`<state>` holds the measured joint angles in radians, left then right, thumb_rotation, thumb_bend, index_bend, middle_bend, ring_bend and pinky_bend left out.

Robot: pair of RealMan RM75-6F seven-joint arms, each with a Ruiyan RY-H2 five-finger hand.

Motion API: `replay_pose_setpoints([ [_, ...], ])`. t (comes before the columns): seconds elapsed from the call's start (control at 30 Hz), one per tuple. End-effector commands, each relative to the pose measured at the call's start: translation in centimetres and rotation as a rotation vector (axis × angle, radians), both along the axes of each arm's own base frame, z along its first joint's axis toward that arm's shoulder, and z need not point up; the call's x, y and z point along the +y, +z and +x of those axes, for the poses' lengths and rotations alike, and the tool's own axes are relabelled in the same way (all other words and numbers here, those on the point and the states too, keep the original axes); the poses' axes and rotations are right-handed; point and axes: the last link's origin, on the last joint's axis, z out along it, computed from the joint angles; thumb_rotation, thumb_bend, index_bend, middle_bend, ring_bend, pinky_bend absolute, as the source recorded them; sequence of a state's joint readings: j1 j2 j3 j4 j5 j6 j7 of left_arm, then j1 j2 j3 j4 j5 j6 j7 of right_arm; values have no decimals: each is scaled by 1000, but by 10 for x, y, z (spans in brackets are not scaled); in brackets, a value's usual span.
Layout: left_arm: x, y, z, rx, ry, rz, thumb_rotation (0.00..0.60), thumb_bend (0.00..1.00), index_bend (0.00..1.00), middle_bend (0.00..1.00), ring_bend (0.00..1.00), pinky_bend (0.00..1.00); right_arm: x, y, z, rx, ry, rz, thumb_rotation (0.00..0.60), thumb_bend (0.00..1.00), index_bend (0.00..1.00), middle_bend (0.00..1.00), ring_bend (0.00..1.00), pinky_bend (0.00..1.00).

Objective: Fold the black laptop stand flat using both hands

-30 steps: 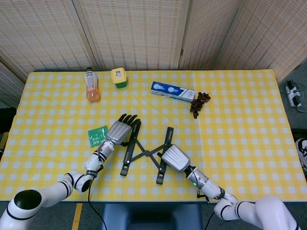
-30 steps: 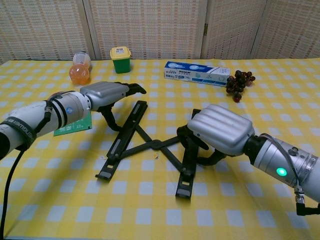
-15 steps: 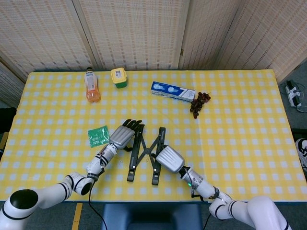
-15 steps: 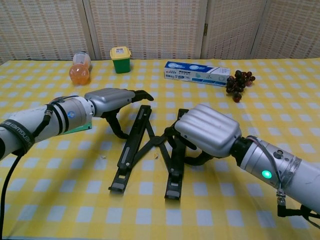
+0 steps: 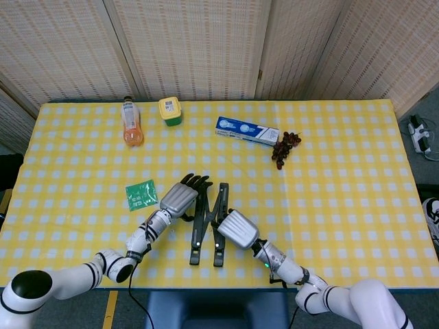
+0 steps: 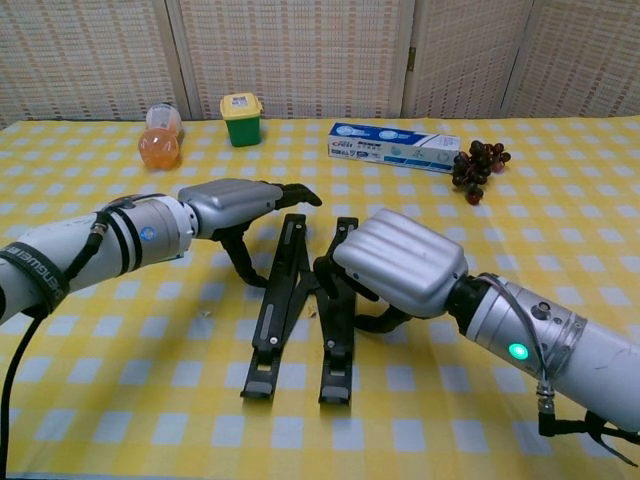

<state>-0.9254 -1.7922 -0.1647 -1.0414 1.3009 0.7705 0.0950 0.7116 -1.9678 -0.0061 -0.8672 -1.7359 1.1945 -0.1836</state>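
The black laptop stand lies on the yellow checked table near the front, its two bars almost parallel and close together, joined by a crossed link around their middle. My left hand lies with straight fingers over the far end of the left bar, its thumb hooked down beside it. My right hand is curled around the right bar from its outer side, hiding the middle of that bar.
An orange bottle, a green-and-yellow jar, a blue toothpaste box and dark grapes line the far side. A green packet lies left of my left hand.
Both hands have moved toward each other, bringing the two bars from a wide X to nearly parallel. The stand now lies narrower and a little nearer the table's front edge.
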Motion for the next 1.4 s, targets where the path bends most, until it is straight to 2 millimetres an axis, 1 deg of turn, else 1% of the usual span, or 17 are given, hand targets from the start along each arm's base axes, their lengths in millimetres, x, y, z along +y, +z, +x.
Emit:
replay_pose_setpoints([
  [0.03,5,17,-8,-9,15,47,600,192,23,0,0,0,2,15,0,-5,19,29,600,268,383,607,627,676],
  [0.1,7,27,-12,-21,27,66,600,193,19,0,0,0,2,26,3,5,38,44,600,269,260,505,547,615],
  [0.2,9,42,-18,-41,50,92,600,193,19,0,0,0,4,43,12,38,67,79,600,268,156,398,468,534],
  [0.23,9,47,-20,-47,56,99,600,192,18,0,0,0,4,47,15,57,71,100,600,268,117,354,431,484],
  [0.27,9,53,-23,-54,64,108,600,193,18,0,0,0,4,52,19,89,72,127,600,268,63,293,377,403],
  [0.3,9,57,-25,-59,71,115,600,192,17,0,0,0,4,55,21,125,77,151,600,268,38,253,340,350],
  [0.37,9,65,-29,-72,88,126,600,192,16,0,0,0,2,60,28,209,91,194,600,268,0,134,227,187],
  [0.47,8,73,-35,-83,110,135,600,192,16,0,0,0,-2,63,36,309,109,227,600,268,0,52,116,58],
  [0.5,8,75,-37,-83,116,136,600,192,16,0,0,0,-3,62,38,331,114,232,600,268,0,31,88,35],
  [0.6,6,78,-44,-80,135,138,600,192,16,0,0,0,-7,60,45,374,124,238,600,268,0,1,35,1],
  [0.67,5,79,-49,-82,158,130,600,192,16,0,0,0,-9,56,49,393,127,246,600,268,0,0,12,0],
  [0.93,4,84,-61,-83,210,122,600,192,14,0,0,0,-14,39,60,456,171,250,600,268,0,0,2,0],
  [1.13,3,87,-70,-84,236,120,600,192,11,0,0,0,-15,28,61,489,185,261,600,268,0,0,4,0],
  [1.4,3,88,-76,-90,257,116,600,192,10,0,0,0,-18,20,58,505,179,272,600,268,0,0,0,0],
])
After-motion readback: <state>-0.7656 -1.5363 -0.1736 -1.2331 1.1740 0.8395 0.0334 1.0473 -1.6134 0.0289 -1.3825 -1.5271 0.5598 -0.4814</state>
